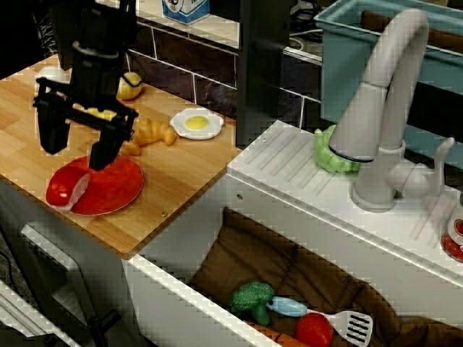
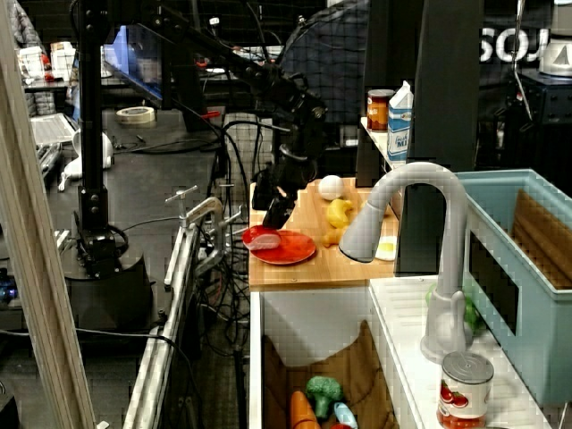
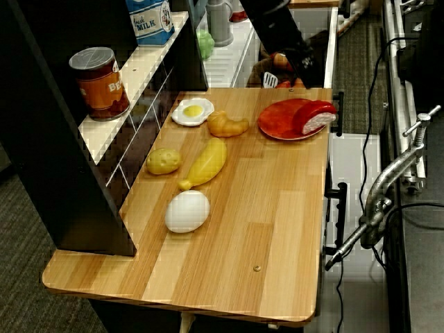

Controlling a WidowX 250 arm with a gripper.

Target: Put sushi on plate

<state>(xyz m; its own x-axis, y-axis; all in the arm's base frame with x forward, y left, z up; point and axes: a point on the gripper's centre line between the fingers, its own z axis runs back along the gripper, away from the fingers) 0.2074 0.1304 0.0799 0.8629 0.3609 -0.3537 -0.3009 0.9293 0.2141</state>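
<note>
The sushi (image 1: 66, 189), a red-topped piece with a whitish base, lies on the near left rim of the red plate (image 1: 112, 186), close to the counter's front edge. It also shows in the side view (image 2: 264, 239) and in the overhead view (image 3: 313, 116), resting on the plate (image 3: 281, 119). My black gripper (image 1: 78, 144) hangs just above the sushi and the plate. Its two fingers are spread apart and hold nothing. In the side view the gripper (image 2: 273, 204) stands clear above the sushi.
A croissant (image 1: 150, 133) and a fried egg (image 1: 197, 123) lie right behind the plate. A potato (image 3: 164, 161), a yellow squash-like toy (image 3: 205, 162) and a white egg (image 3: 187, 211) lie farther along the wooden counter (image 3: 277, 229). The sink (image 1: 304, 282) with the faucet (image 1: 383, 108) is to the right.
</note>
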